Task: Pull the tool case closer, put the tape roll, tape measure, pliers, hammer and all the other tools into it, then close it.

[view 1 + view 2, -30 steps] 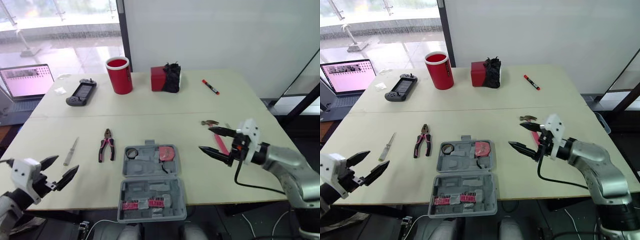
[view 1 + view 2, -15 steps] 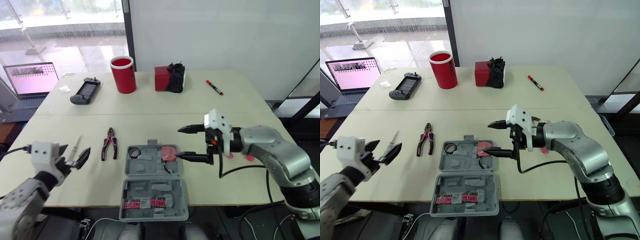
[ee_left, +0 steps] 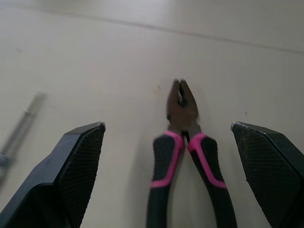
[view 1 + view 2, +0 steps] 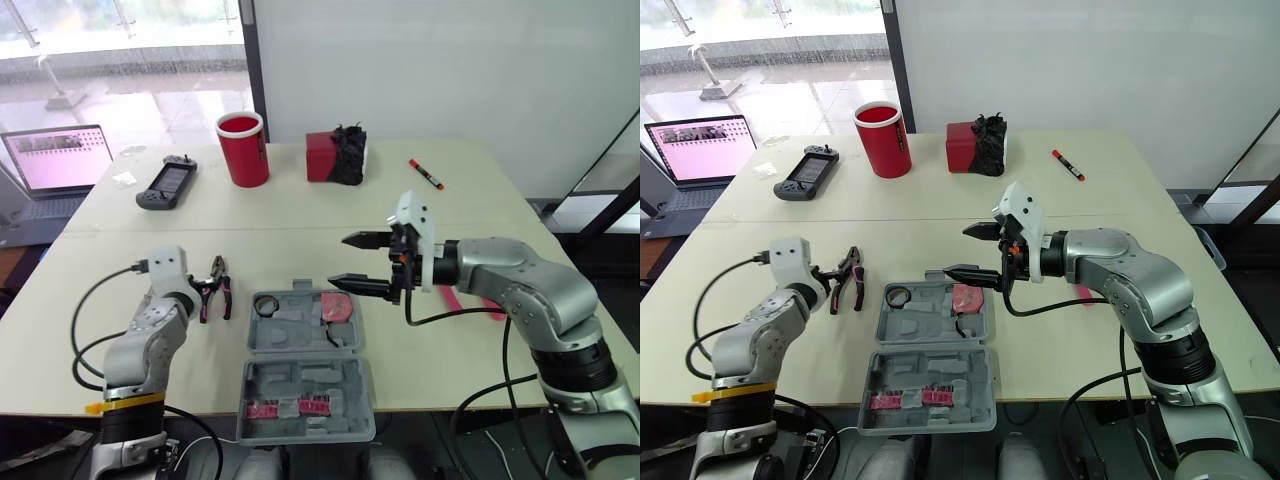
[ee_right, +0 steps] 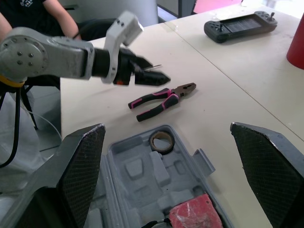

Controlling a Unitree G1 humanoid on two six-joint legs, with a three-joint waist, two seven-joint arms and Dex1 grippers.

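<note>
The tool case (image 4: pixel 303 345) lies open and flat at the near edge of the bench (image 4: pixel 520 215), between the two arms, with both grey halves facing up. The tape roll (image 4: pixel 266 305) sits in a recess of the far half, toward the robot's left. The red tape measure (image 4: pixel 337 306) sits in the same half, toward the right. A red strip of bits (image 4: pixel 288 409) lies in the near half. The pliers (image 3: pixel 183 137) lie on the bench just to the left of the case, with the nose pointing away from the robot and the pink-and-black handles toward it. The left gripper (image 3: pixel 166 126) is low over the pliers; its fingers are spread wide, one on each side of the handles and not touching them. A slim grey tool (image 3: pixel 21 126) lies on the bench near the pliers. The right gripper (image 4: pixel 338 262) hangs above the far right part of the case, over the tape measure, with its fingers spread wide and holding nothing. The pink handle of the hammer (image 4: pixel 452 298) shows on the bench behind the right forearm, which hides the rest of it. At the far side of the bench stand a red cup (image 4: pixel 241 150), a game controller (image 4: pixel 165 183), a red box (image 4: pixel 322 157) and a marker (image 4: pixel 423 174).
</note>
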